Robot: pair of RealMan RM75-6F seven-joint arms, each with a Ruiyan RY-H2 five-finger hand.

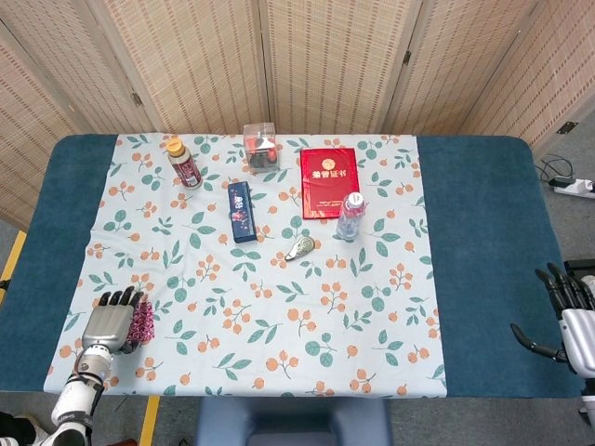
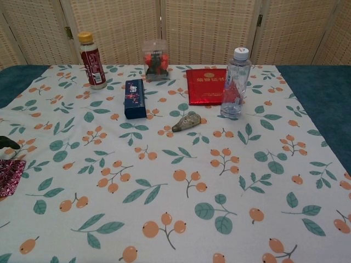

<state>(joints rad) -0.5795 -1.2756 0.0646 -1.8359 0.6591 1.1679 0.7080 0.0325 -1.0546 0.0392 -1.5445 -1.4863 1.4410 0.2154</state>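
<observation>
My left hand lies at the near left corner of the floral cloth, fingers stretched out and apart. A dark red patterned pouch lies flat on the cloth against the hand's right side. The chest view shows the pouch at the left edge, with one dark fingertip just above it and apart from it. My right hand hangs beyond the table's near right corner, fingers spread, holding nothing.
Across the far half stand a brown drink bottle, a clear box with red contents, a red booklet, a water bottle, a dark blue box and a small grey-green object. Folding screens stand behind the table.
</observation>
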